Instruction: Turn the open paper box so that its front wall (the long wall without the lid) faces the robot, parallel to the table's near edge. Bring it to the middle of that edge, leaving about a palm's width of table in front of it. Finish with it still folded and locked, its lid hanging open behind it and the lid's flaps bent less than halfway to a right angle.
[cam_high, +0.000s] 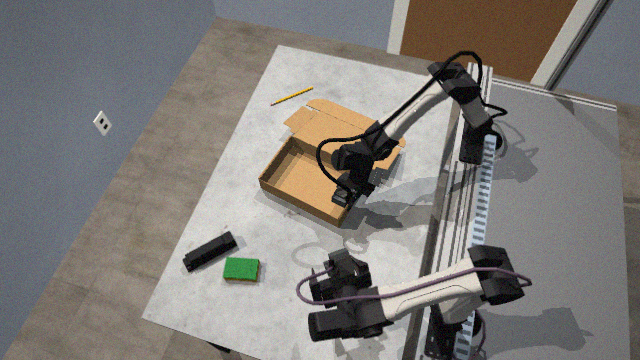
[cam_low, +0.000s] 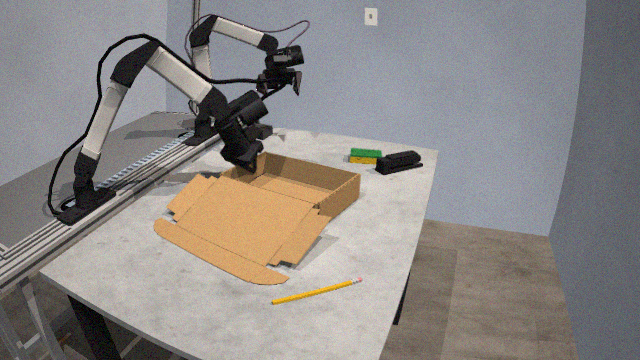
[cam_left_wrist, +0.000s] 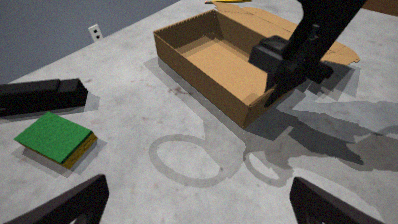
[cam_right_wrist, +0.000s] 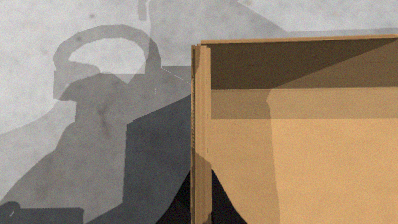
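The brown paper box (cam_high: 300, 203) (cam_low: 345, 197) (cam_left_wrist: 200, 81) has upright walls. Its long front wall faces obliquely towards the left arm's side, not parallel to the near edge. The lid (cam_high: 325, 125) (cam_low: 245, 215) hangs open on the opposite side, its flaps (cam_low: 305, 240) only slightly bent. My right gripper (cam_low: 254, 167) (cam_right_wrist: 201, 178) is shut on the short side wall nearest the robot, near the front corner, one finger inside and one outside. My left gripper (cam_low: 280, 87) (cam_left_wrist: 199, 184) is open and empty above the table, well apart from the box. The arm hides part of the hinge.
A green and yellow sponge (cam_high: 241, 269) (cam_low: 366, 155) (cam_left_wrist: 55, 137) and a black stapler (cam_high: 210, 251) (cam_low: 398, 162) (cam_left_wrist: 42, 95) lie beyond the front wall, near the far edge. A pencil (cam_high: 292, 96) (cam_low: 317, 291) lies past the lid. The rail with both arm bases runs along the near edge.
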